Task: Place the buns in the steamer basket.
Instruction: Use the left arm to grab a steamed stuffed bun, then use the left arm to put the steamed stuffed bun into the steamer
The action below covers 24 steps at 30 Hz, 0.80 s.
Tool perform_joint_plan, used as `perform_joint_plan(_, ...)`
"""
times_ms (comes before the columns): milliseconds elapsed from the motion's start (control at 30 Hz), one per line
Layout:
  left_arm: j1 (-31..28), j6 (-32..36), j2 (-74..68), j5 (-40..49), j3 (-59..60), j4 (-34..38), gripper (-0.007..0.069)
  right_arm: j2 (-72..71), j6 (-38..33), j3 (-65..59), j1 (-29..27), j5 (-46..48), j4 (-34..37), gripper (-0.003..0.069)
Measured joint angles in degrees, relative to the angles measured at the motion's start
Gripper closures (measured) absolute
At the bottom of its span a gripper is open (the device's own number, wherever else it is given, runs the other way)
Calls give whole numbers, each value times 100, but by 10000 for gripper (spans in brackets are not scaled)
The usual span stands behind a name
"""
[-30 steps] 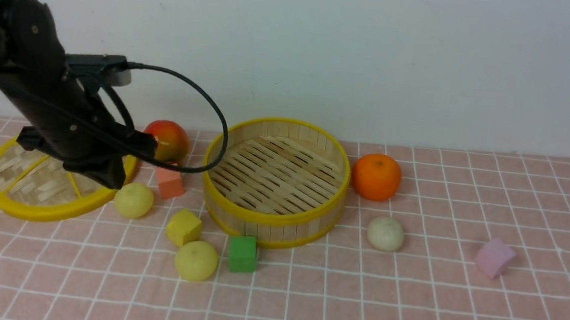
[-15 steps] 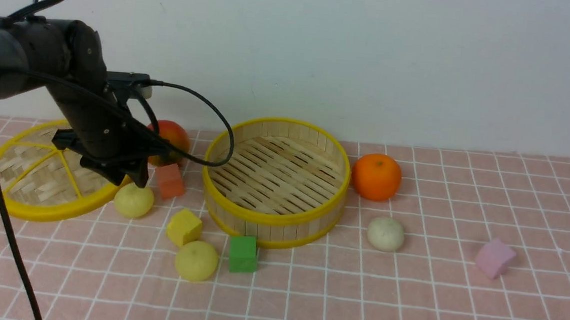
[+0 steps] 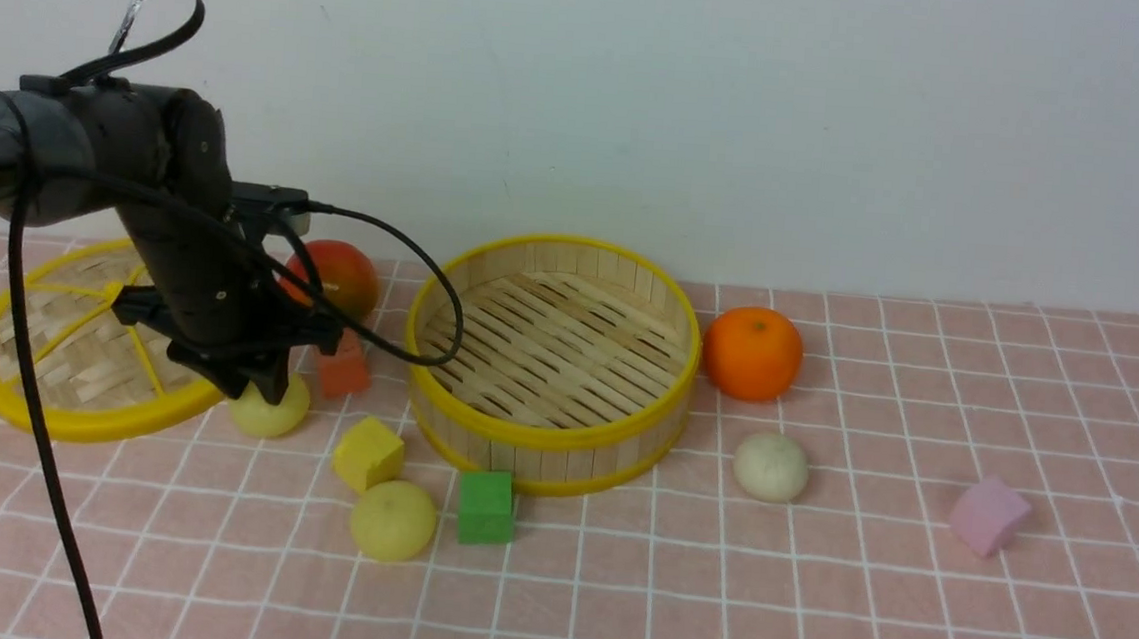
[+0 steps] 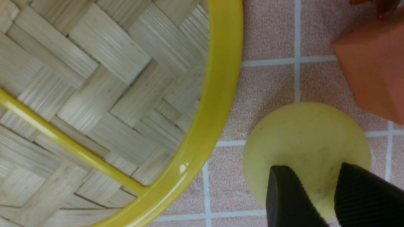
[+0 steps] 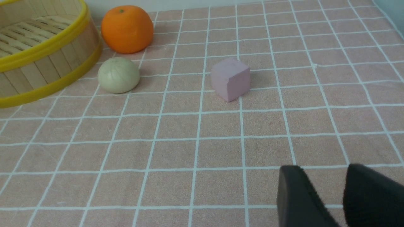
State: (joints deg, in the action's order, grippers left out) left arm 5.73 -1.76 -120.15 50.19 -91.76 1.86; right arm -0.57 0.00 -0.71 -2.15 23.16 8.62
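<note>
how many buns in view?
3. Far pale yellow bun beside the lid, under the left pincer; near pale yellow bun left of the green cube; off-white bun in front of the orange. None in the steamer basket; none look hidden.

Left of the basket [image 3: 541, 436], my left gripper [image 3: 267, 391] hides the top of the bun [image 3: 272, 421], and the arm [image 3: 192, 263] covers part of the lid [image 3: 71, 422] and the apple [image 3: 347, 279]. On the left wrist camera the fingers [image 4: 290, 195] run off the frame edge, so I can't tell whether they touch that bun. The right gripper [image 5: 323, 176] is cut off the same way.
</note>
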Motion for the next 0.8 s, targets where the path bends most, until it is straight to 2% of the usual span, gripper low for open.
perform_joint_plan(167,0,0,-27,-88,-18,-39,421,0,0,0,0,0,0,419)
perform_joint_plan(267,0,0,-89,-95,-22,-46,500,0,0,0,0,0,0,419)
perform_joint_plan(333,0,0,-89,-93,-24,-48,593,0,0,0,0,0,0,419)
perform_joint_plan(400,0,0,-77,-64,-24,-55,630,0,0,0,0,0,0,419)
perform_joint_plan(667,89,-42,722,121,-18,96,637,0,0,0,0,0,0,419)
perform_joint_plan(800,511,434,1376,-194,-29,583,637,0,0,0,0,0,0,419)
